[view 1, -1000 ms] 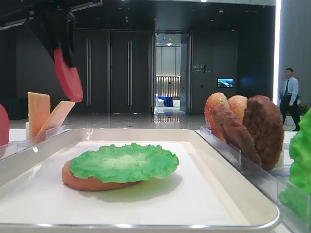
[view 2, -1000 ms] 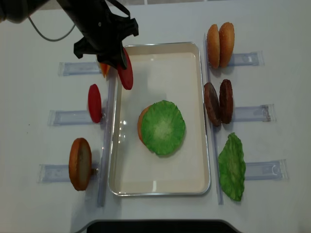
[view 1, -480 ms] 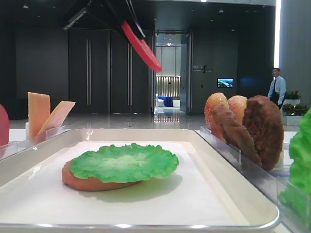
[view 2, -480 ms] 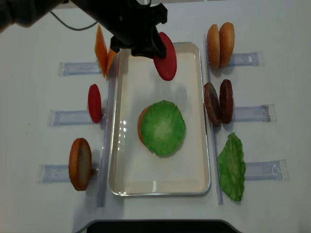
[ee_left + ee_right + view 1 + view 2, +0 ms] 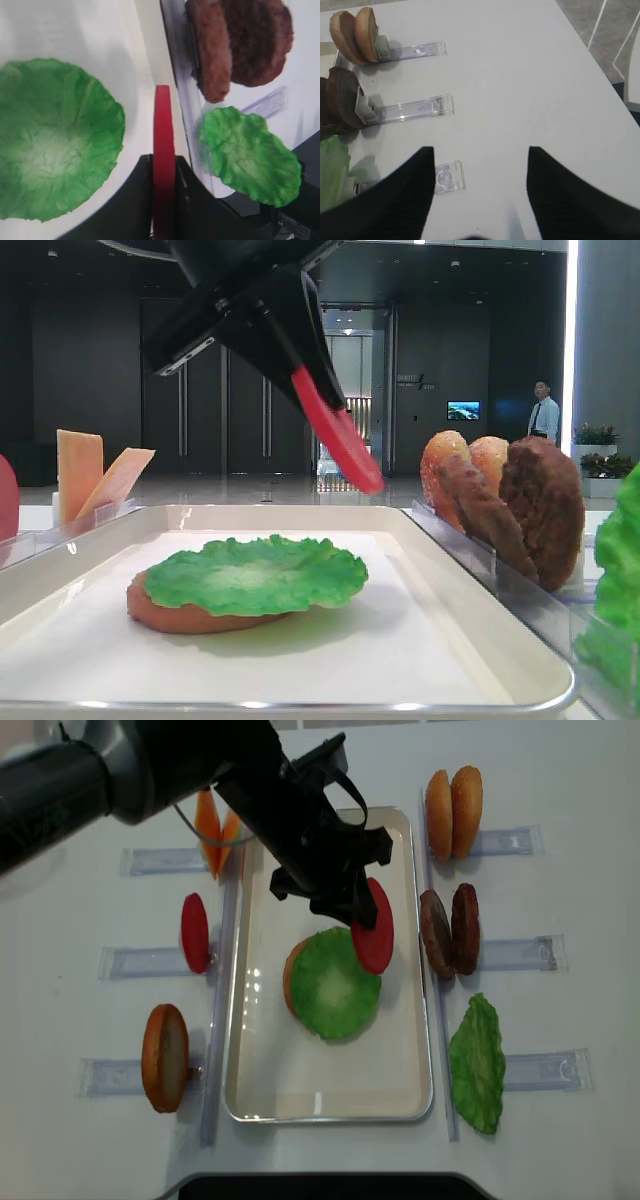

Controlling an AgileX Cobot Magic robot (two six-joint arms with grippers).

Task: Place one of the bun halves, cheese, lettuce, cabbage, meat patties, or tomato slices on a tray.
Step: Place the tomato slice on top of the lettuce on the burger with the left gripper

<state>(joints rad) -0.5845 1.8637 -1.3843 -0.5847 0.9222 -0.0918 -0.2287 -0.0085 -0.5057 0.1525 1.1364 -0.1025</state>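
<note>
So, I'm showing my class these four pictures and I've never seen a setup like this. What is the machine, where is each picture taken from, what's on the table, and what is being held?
It is a two-armed robot at a white table. One picture looks straight down, one sits low at table level, and two come from cameras on the wrists. The left gripper is shut on a red tomato slice, holding it above the white tray, where lettuce lies on a bun half. Clear holders beside the tray carry meat patties, more bun halves, cheese, another tomato slice and a spare lettuce leaf. The right gripper is open, away from the tray.
</note>
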